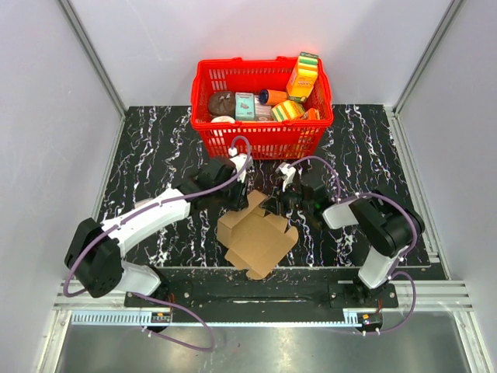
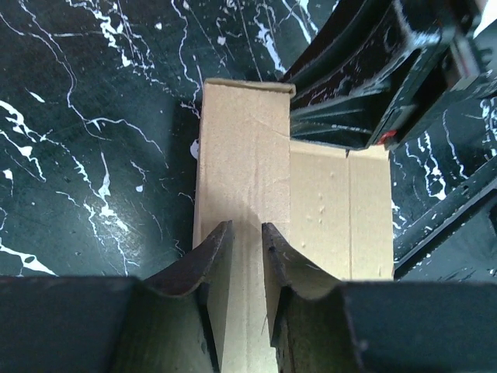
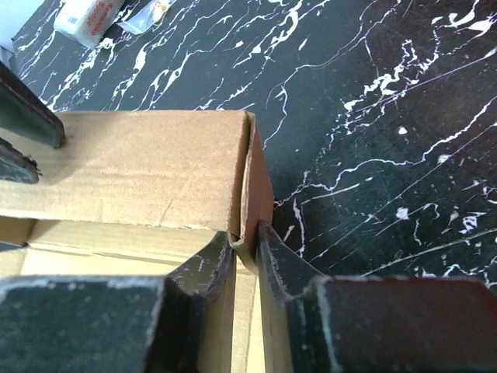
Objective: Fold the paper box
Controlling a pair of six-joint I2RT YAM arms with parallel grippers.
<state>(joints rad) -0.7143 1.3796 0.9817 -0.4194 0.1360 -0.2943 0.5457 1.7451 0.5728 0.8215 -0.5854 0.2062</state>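
Paper box (image 1: 256, 237): lies part-formed at the middle of the counter (image 1: 155, 155), between the two arms and just in front of the red basket (image 1: 264, 141). One long panel is raised, and so are some of the other flaps.

Left hand (image 2: 247, 229): fingers stand a little apart over the raised panel, and no clamp on the card is evident.

Right hand (image 3: 247, 233): fingers are closed on the thin end wall at the panel's corner.

Handling assessment: plain brown card, judged light and fairly stiff across a panel but weak along the creases. It is likely to slide on the smooth counter and spring back if released. The best purchase is on panel edges near a crease, with light pressure, since hard pinching may dent the card.
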